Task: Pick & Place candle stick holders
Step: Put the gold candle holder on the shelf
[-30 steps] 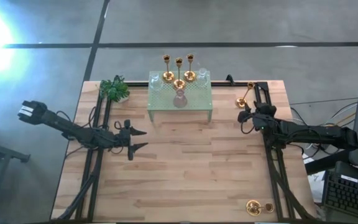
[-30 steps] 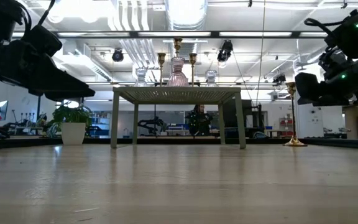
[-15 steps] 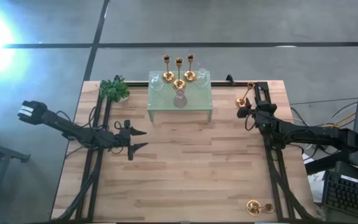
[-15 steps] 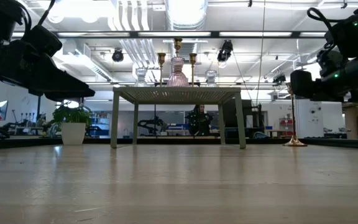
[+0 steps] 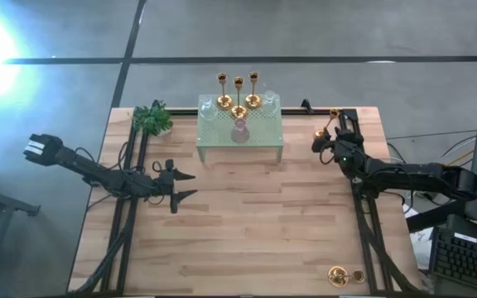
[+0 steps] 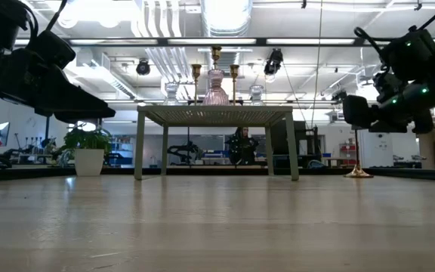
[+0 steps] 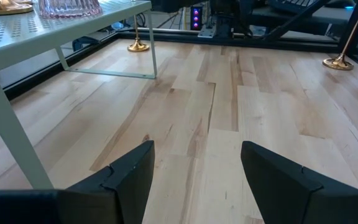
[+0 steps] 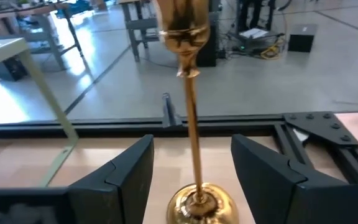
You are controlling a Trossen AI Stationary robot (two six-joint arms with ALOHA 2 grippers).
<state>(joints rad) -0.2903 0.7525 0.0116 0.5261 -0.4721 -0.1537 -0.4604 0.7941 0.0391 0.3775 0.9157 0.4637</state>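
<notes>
At the table's back right corner, your right end effector points at the candlestick stem just ahead with its fingers apart, so drifting sideways on the way in could tip it.

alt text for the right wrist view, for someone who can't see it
A gold candlestick stands upright on the wooden table, its thin stem rising just beyond the two open fingers of the right gripper, which do not touch it. Beyond the table edge lie a grey floor and workshop clutter.
</notes>
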